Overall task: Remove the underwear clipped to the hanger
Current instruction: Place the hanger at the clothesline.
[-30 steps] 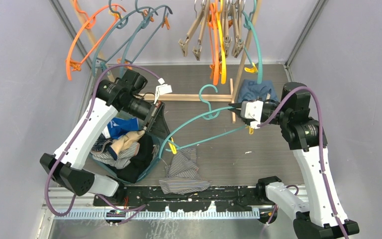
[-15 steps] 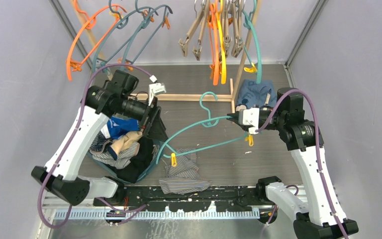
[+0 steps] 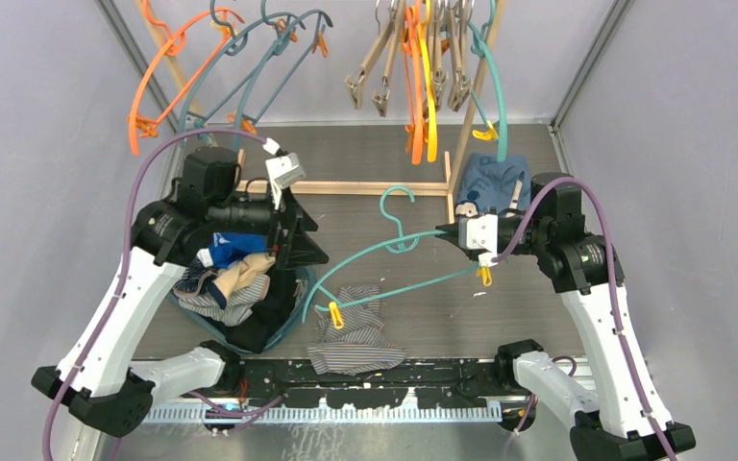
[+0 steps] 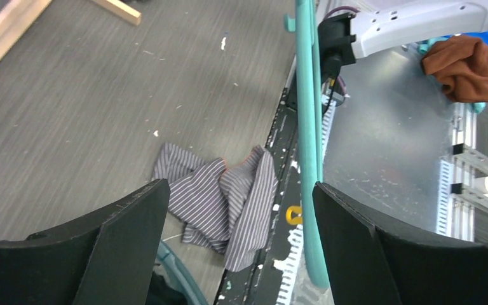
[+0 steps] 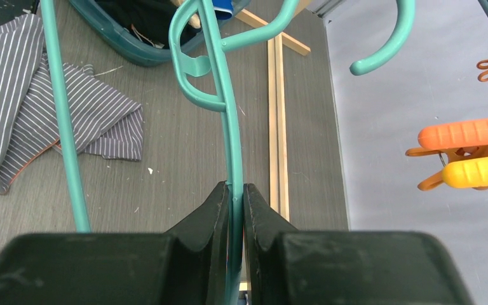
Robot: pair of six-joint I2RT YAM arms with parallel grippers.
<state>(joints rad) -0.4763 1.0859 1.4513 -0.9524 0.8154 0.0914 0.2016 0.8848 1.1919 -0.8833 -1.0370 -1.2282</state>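
The right gripper (image 5: 232, 190) is clamped shut on the smooth teal plastic hanger (image 5: 228, 127) near its shoulder, holding it tilted above the table so that its clips hang clear. The left gripper (image 4: 238, 186) hovers wide open and empty beyond the dark pinstriped underwear (image 4: 219, 197), a limp, creased heap on the wood-grain table (image 4: 101, 95) near its front edge. The garment looks free of the yellow clip (image 3: 334, 315), though that is hard to confirm.

Grey wood-grain table (image 3: 413, 158). Navy pinstriped underwear (image 3: 351, 331) lies crumpled at the middle of the near edge. A teal bin (image 5: 133, 56) heaped with garments stands toward the near-left corner. A wooden rail (image 3: 375, 187) lies crosswise on the far half.
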